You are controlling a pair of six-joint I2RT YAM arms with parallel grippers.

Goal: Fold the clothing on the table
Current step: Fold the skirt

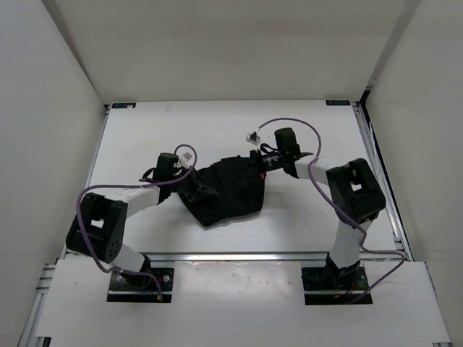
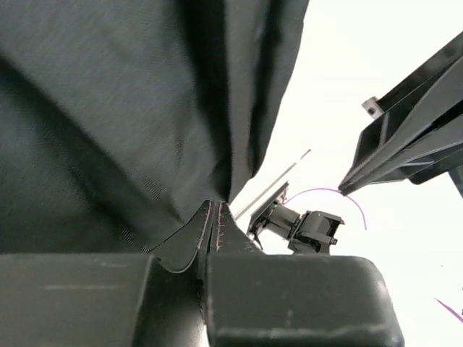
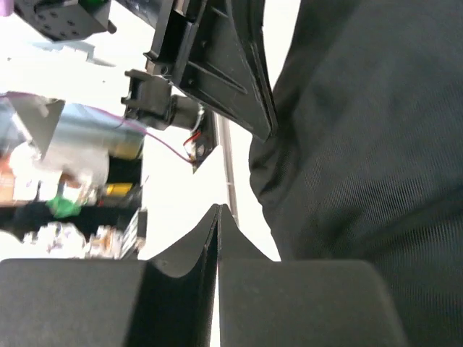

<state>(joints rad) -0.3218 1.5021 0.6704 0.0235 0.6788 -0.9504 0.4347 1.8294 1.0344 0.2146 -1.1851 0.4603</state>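
The black clothing [image 1: 228,189] lies bunched in the middle of the white table [image 1: 145,137]. My left gripper [image 1: 192,184] is at its left edge. In the left wrist view, a fold of the clothing [image 2: 108,108] narrows down into the tips of the left gripper [image 2: 215,206], which is shut on it. My right gripper [image 1: 255,160] is at the garment's far right corner. In the right wrist view, the right gripper [image 3: 219,208] is shut with only bright table behind its tips. There the clothing [image 3: 362,144] hangs just to the right, apart from the tips.
White enclosure walls [image 1: 51,108] close in the table on the left, back and right. A metal rail [image 1: 239,256] runs along the near edge and another rail [image 1: 380,173] along the right side. Purple cables [image 1: 304,130] loop over both arms.
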